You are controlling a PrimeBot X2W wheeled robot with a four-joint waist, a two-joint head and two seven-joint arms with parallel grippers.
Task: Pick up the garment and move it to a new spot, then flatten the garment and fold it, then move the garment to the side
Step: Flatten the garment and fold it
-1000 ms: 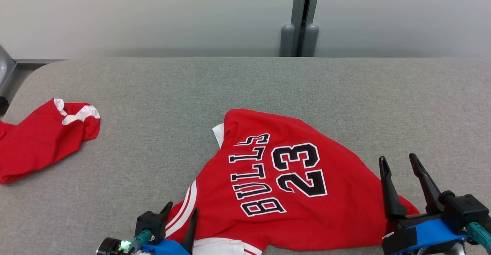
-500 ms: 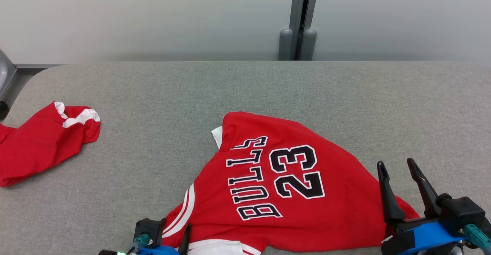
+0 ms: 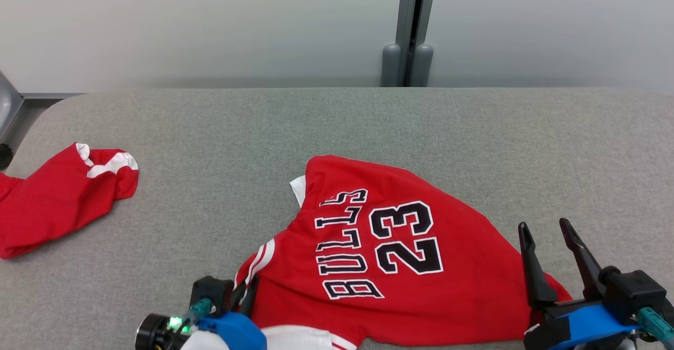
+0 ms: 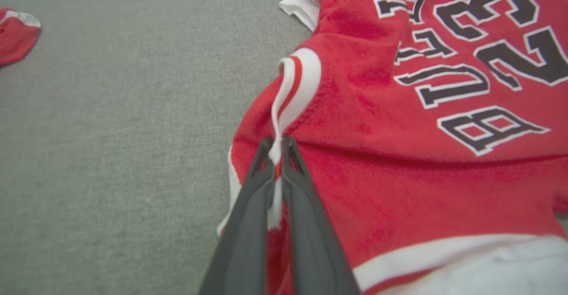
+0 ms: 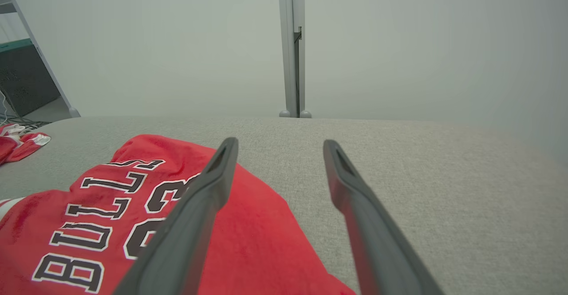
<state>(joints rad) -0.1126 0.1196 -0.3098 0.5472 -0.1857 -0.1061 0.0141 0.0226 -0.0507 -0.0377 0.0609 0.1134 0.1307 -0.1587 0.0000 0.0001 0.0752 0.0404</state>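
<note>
Closing just now, the fingers of the left gripper [image 4: 277, 145] pinch the striped trim [image 4: 298, 75] of the jersey [image 3: 447, 297] near the bench's [image 3: 337, 123] front edge, so lifting can begin; the right gripper [image 3: 543, 225] gapes open.

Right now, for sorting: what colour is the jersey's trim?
White trim with a red stripe; left wrist view.

Red jersey [image 3: 400, 266] crumpled on grey table [image 3: 368, 123]; L gripper [image 3: 245, 291] pinched on its striped edge, R gripper [image 3: 545, 226] w/ fingers apart by its R corner. 2nd red garment [image 3: 58, 202] far L.
</note>
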